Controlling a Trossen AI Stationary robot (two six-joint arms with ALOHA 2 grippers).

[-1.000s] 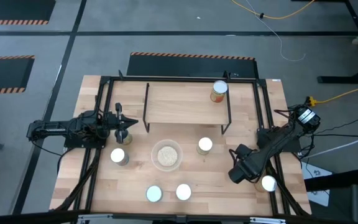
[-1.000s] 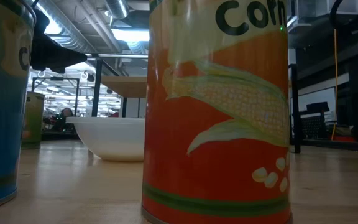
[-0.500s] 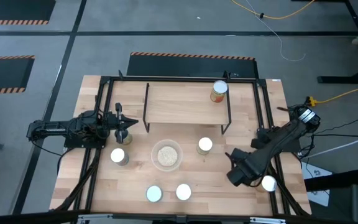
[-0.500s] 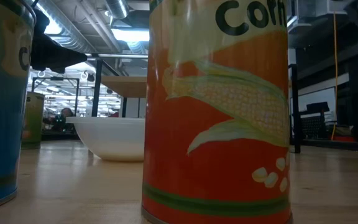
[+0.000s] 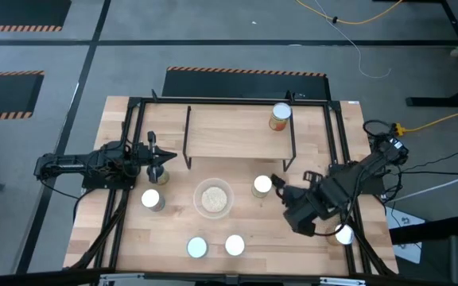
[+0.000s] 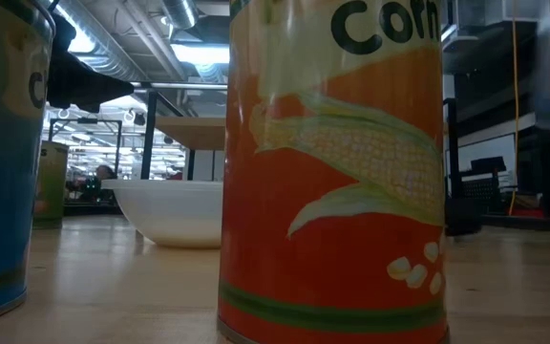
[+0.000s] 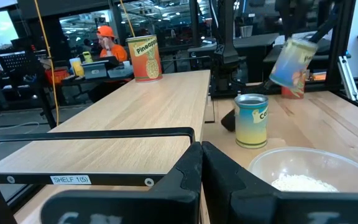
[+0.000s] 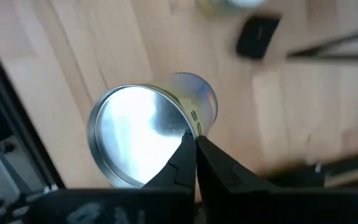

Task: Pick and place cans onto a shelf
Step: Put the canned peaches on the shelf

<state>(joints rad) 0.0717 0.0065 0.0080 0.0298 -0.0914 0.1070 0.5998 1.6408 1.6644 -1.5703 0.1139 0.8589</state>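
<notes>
The wooden table (image 5: 293,256) fills the high view's lower centre. The shelf (image 5: 229,131) sits at its upper middle, a pineapple can (image 5: 279,117) on its right end. The right gripper (image 8: 196,138), lower right of the shelf, pinches the rim of a tilted can (image 8: 148,137) lifted off the table. The left gripper (image 5: 165,160), closed and empty, waits left of the shelf.

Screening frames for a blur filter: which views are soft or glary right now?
Left wrist view: the lifted can is smeared by motion, while the pineapple can is sharp. Right wrist view: tabletop and black block blurred, glare on the can's rim. Low view: corn can fills the middle of the frame.
</notes>
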